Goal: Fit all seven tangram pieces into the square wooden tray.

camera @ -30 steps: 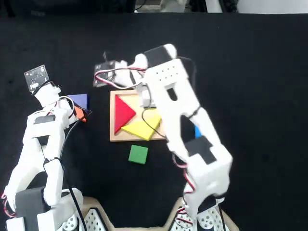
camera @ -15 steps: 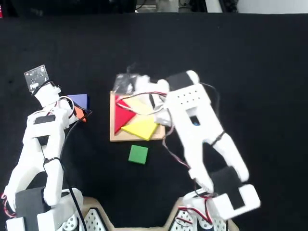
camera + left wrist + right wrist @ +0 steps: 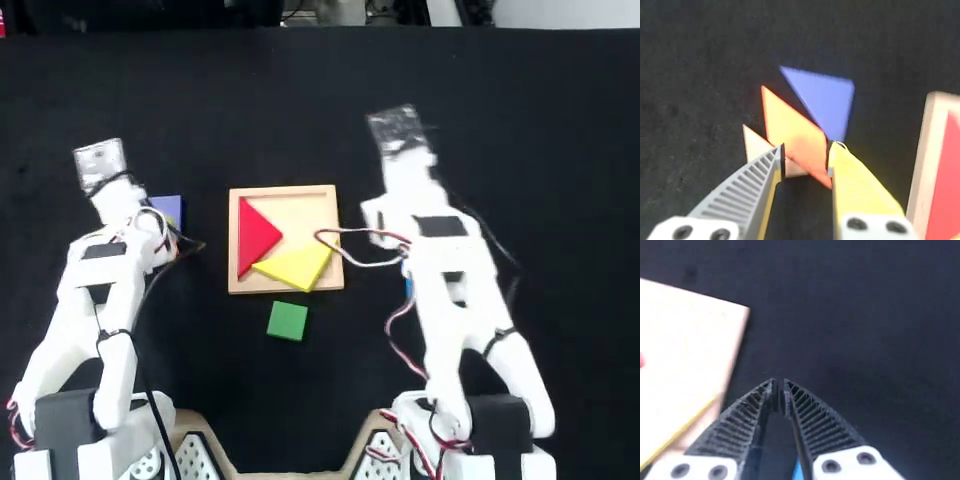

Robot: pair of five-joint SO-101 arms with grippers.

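I see red triangle seated in tray (image 3: pixel 300 205) and yellow triangle askew over its rim; five others outstanding. Left pincer (image 3: pixel 806 156) partly open over orange piece (image 3: pixel 790 127); right pincer (image 3: pixel 778 387) pressed together.

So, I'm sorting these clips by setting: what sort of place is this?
Probably a robotics lab bench or test setup: a left arm and a right arm mounted side by side at a black-covered table, with a wooden puzzle tray and a loose green square.

Probably a robotics lab bench: I work over a matte black cloth-covered table (image 3: pixel 560 120), and my two white plastic arms (image 3: pixel 455 290) trail bare red and black servo wires (image 3: pixel 352 262) in the open.
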